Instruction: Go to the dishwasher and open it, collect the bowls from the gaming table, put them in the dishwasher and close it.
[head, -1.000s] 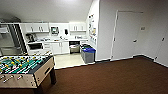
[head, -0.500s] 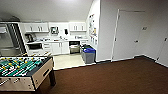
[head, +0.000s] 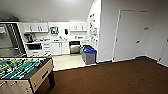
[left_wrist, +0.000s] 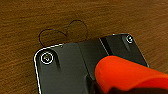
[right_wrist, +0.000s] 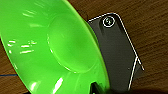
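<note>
We see the dishwasher (head: 74, 47) under the far kitchen counter (head: 53, 41), beside white cabinets. Near our right wrist is a green bowl (right_wrist: 45, 47), near our left an orange dish (left_wrist: 125, 75); we cannot tell either jaws' state.

No text, brand, number or label can be read anywhere. The small grey plate (head: 146, 28) on the white wall right of the white door (head: 128, 35) and the papers (head: 92, 25) pinned to the white side wall are too blurred to read.
</note>
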